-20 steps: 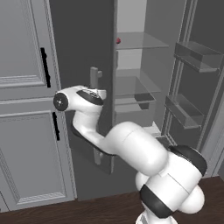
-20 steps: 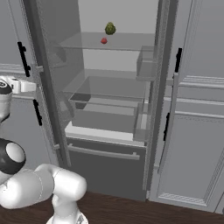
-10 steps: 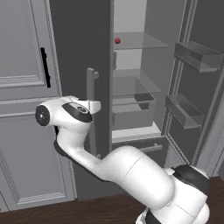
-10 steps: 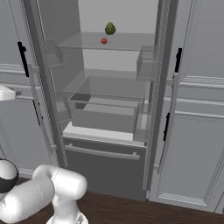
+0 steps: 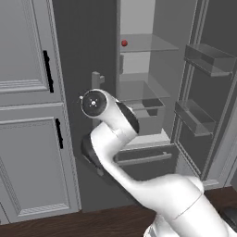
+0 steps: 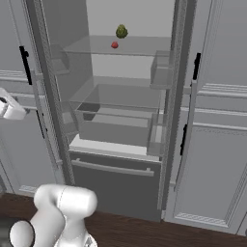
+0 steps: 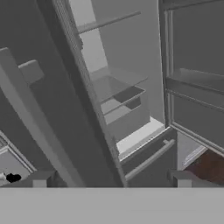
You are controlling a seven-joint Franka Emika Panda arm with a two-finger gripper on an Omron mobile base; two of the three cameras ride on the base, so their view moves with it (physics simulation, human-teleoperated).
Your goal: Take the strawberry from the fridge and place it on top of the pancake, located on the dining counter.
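The fridge stands with both doors swung open, its pale shelves and the closed bottom drawer in plain sight. The strawberry sits on the upper glass shelf, just beside and in front of a bumpy yellow-green fruit; from the left base view it shows as a small red dot near the left edge of that shelf. The gripper has its jaws spread wide with nothing between them, its two dark tips framing the edge of the left door and the lower shelves beyond. It appears to be low and off to the left of the fridge opening, close to that door and its bar handle, though the exact gap is hard to judge. The strawberry therefore lies well apart from the claw, higher up and further in toward the back of the fridge. Light grey panelled cabinets flank the fridge.
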